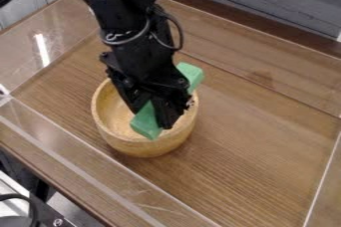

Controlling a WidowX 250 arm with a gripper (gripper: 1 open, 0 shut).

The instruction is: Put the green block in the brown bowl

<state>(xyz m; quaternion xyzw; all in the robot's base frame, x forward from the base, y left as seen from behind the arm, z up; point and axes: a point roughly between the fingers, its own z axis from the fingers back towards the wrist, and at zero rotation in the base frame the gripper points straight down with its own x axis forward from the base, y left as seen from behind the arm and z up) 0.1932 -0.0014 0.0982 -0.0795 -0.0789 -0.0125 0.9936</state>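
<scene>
Jaws of the gripper are clamped on the green block, right over the brown bowl. Its long side runs from about one o'clock down to seven o'clock, low end inside, top end past the rim.

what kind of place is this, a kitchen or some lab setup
Probably a lab test bench, not a kitchen: a black robot arm works on a wooden tabletop fenced by clear plastic walls.
</scene>
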